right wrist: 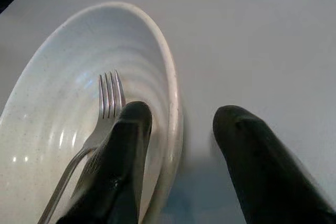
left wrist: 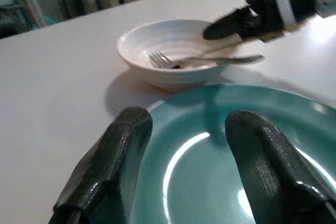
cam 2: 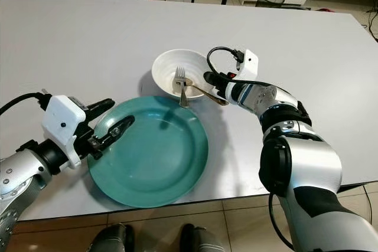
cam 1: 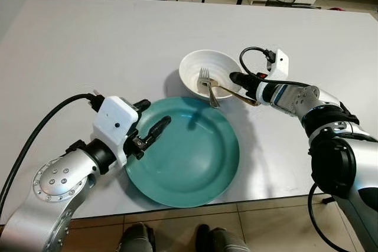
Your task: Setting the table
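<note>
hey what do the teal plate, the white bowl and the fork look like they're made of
Plate: probably glazed ceramic, maybe melamine; smooth teal surface with glossy light streaks. Bowl: likely glazed stoneware; white with faint ridged rings and tiny speckles in the right wrist view. Fork: metal, apparently stainless steel; silvery and reflective. A second, gold-toned utensil lies beside it, probably metal too.

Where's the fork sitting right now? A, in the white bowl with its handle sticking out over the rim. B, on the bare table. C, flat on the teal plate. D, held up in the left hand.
A: the fork lies in the white bowl, handle crossing the rim toward the teal plate.
</note>
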Controlling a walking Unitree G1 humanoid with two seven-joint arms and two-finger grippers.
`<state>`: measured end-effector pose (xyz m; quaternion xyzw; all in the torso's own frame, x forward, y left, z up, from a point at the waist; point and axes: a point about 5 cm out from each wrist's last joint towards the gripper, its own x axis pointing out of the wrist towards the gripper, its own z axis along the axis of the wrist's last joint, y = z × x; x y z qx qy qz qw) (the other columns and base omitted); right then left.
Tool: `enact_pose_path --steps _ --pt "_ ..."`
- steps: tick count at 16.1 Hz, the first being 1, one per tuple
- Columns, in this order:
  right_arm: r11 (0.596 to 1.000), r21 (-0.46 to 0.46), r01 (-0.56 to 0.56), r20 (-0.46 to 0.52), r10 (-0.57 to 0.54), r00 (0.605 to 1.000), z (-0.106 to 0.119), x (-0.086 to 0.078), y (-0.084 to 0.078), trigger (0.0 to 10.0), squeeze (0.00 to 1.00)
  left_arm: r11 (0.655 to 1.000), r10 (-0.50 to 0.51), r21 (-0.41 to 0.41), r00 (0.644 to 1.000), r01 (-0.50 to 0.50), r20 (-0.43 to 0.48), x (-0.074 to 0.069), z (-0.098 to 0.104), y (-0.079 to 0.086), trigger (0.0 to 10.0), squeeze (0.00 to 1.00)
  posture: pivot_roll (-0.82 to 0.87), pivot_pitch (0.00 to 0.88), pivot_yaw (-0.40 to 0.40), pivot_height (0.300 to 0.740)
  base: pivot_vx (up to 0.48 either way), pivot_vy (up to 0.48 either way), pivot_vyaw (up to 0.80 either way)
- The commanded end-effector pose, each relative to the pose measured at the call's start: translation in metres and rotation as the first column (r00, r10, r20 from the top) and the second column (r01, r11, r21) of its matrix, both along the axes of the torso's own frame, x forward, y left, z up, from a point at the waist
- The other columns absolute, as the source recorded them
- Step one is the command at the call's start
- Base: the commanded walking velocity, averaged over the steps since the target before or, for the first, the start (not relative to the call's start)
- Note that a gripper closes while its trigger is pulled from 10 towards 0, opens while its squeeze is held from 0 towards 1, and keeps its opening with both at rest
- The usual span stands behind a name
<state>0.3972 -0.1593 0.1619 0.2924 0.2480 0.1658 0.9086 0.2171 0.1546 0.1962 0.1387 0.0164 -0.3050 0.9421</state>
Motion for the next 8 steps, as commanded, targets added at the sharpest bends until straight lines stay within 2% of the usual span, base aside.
enact_pose_path --steps 1,8 --pt "1.000 0.007 0.006 -0.015 -0.006 1.000 0.0008 -0.0005 -0.0044 0.0 0.00 0.999 -0.051 0.010 0.998 0.052 -0.024 -0.0070 -0.0019 -0.0050 10.0 0.00 0.18 0.176 -0.140 0.740 0.000 0.000 0.00" --pt "1.000 0.023 0.000 -0.040 0.001 0.999 -0.0019 -0.0025 -0.0051 0.0 0.00 0.999 -0.050 0.011 0.998 0.050 -0.022 -0.0064 -0.0009 -0.0039 10.0 0.00 0.18 0.171 -0.142 0.740 0.000 0.000 0.00"
